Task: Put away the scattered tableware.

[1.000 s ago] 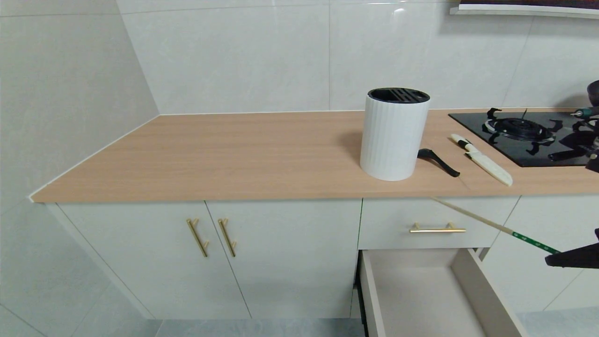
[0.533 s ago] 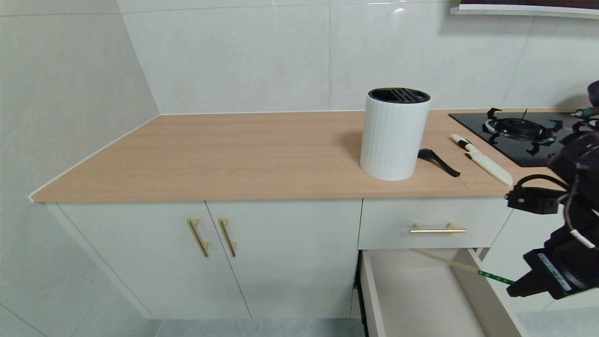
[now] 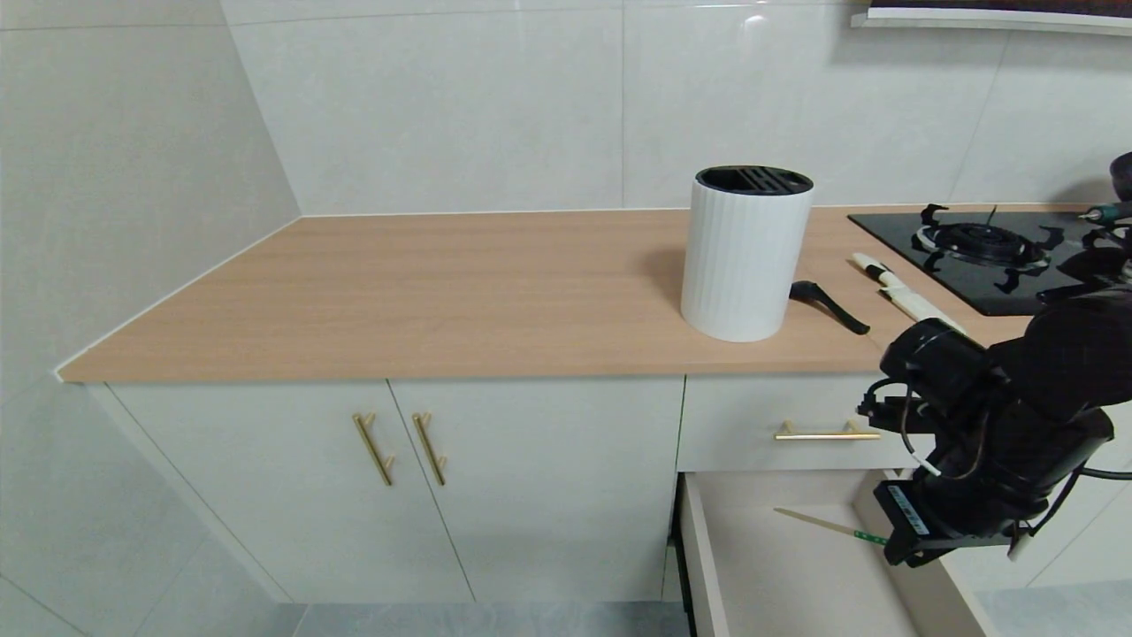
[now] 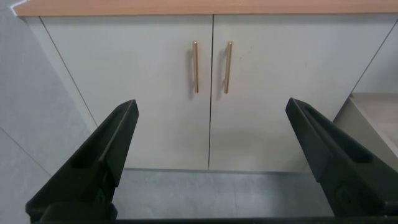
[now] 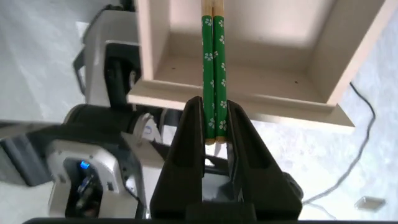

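– Right end effector (image 3: 895,541), state?
– Clenched on a pair of chopsticks (image 3: 827,525), gripped at their green patterned ends. The right wrist view confirms it: both fingers (image 5: 186,134) press the sticks, which lie side by side.
– Where are the chopsticks exactly?
– Over the open drawer (image 3: 703,548), which sits at 5 o'clock from the white holder (image 3: 745,257). In the head view they run from the end effector toward 9 o'clock, plain wood tips out over the drawer floor. Can't tell if the tips touch it.
– Left end effector (image 4: 211,109)?
– Released, fingers spread wide, nothing between them. It faces the cabinet doors (image 4: 155,118), the ones with two gold handles.
– Other tableware?
– All on the surface (image 3: 442,292). The holder is upright, ribbed, with a black slotted top. A black utensil (image 3: 831,306) lies at its 3 o'clock. The utensil's head end is hidden behind the holder, so I can't tell whether they touch. The knife (image 3: 895,287) lies further out at 3 o'clock, apart from the utensil. It has a pale handle and a pale blade, and the tip is hidden behind the right arm.
– Anything else?
– A black hob (image 3: 982,257) is set into the surface, near the knife at its 3 o'clock. A closed drawer front (image 3: 752,425) with a gold handle is at 12 o'clock, directly above the open drawer.
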Robot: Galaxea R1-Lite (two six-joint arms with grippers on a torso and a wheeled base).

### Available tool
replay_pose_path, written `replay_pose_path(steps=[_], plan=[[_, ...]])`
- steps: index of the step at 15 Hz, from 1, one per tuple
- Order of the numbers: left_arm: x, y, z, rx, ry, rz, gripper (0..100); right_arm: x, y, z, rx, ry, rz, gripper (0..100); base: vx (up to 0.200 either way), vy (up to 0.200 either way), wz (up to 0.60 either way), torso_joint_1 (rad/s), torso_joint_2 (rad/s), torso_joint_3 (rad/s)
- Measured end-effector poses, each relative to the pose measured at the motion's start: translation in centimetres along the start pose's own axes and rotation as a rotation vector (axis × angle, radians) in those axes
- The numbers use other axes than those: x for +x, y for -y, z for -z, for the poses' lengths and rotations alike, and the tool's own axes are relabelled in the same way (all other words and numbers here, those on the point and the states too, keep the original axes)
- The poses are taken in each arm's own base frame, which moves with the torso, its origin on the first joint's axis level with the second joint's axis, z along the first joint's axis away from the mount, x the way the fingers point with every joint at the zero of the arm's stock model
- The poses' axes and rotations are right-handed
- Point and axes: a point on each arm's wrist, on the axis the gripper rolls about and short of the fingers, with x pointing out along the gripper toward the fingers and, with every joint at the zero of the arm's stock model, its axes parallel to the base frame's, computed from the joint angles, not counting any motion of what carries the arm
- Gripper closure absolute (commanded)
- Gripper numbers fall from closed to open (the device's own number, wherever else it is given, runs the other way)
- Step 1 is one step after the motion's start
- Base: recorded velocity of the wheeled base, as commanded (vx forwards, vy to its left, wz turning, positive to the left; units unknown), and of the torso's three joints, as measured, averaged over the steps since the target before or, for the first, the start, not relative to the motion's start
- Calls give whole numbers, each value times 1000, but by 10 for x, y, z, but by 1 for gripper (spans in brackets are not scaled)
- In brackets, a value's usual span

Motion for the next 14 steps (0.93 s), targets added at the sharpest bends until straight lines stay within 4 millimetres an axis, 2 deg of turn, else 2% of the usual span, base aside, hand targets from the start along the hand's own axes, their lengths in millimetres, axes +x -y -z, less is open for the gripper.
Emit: replay_pose_path(steps=[4,8,14], plan=[[0,0,0,0,0,0,0,19,-2,-10,34,1,14,100,0,0,0,-34,88,56],[0,0,0,0,0,0,0,28,-2,-12,38,16,26,100,0,0,0,-168,426,253],[0,0,0,0,0,0,0,31,-3,-11,38,57,41,100,0,0,0,-169,469,300]])
